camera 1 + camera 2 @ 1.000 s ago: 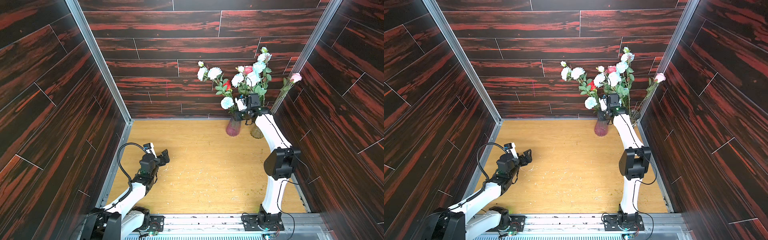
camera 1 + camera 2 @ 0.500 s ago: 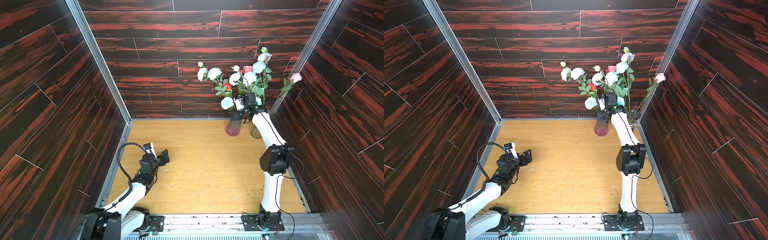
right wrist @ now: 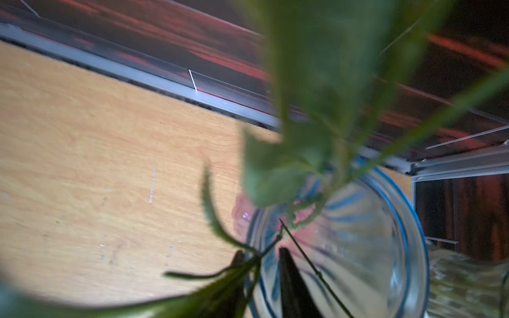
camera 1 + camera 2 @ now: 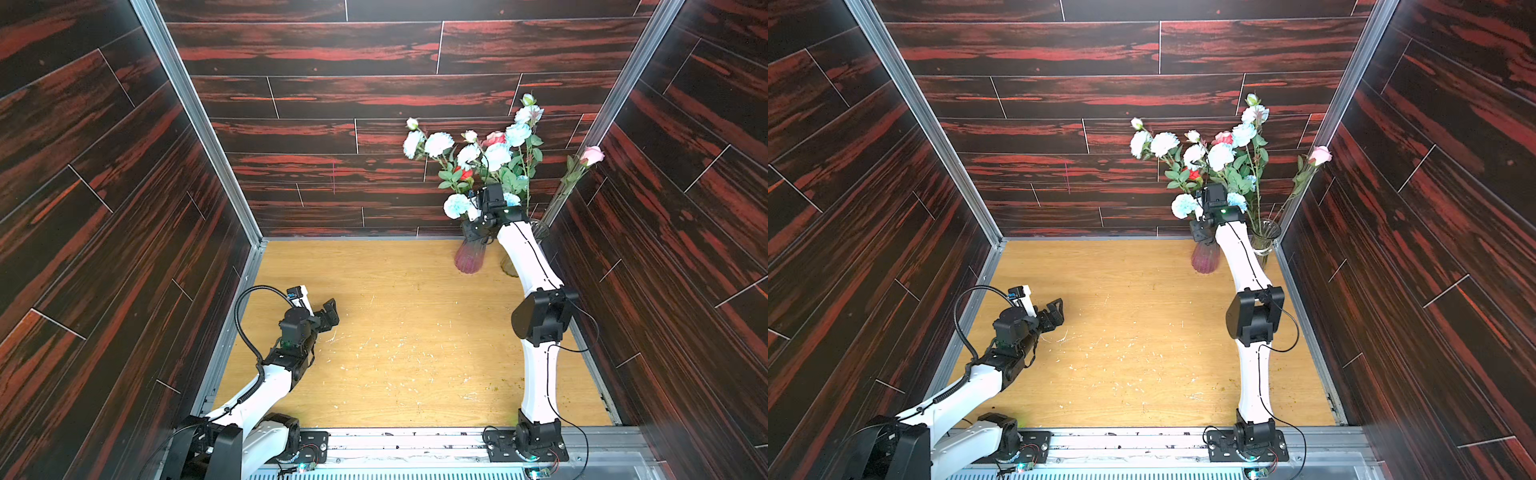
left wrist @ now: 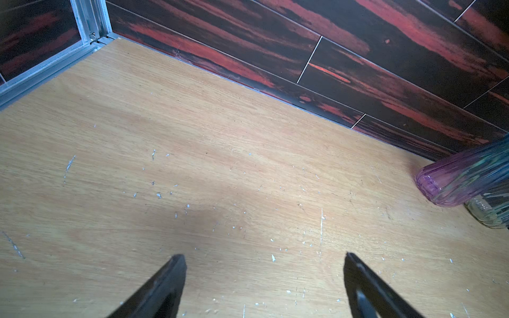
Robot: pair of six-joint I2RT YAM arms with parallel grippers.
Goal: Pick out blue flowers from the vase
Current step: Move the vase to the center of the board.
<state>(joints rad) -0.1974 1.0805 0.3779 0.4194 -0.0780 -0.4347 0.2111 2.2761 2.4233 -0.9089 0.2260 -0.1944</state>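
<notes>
Blue flowers (image 4: 496,156) (image 4: 1220,156) stand in a purple glass vase (image 4: 469,259) (image 4: 1204,259) at the back right, mixed with red and pink roses. My right gripper (image 4: 473,235) (image 4: 1202,237) hangs at the vase mouth, under the blooms. In the right wrist view, the right gripper (image 3: 260,254) has its jaws nearly together on the vase rim (image 3: 413,220); blurred leaves hide much of this. Low over the floor at the front left, my left gripper (image 4: 330,309) (image 4: 1057,309) (image 5: 264,257) is open and holds nothing.
A clear glass vase (image 4: 509,266) (image 4: 1264,237) holding one pink rose (image 4: 592,154) and a tall stem of blue flowers stands right of the purple vase (image 5: 462,179), against the right wall. Dark wood-patterned walls close in three sides. The wooden floor (image 4: 415,332) is scratched and flecked.
The right gripper's jaws have drawn together on the vase rim, and its elbow has shifted slightly left. The left arm has not moved.
</notes>
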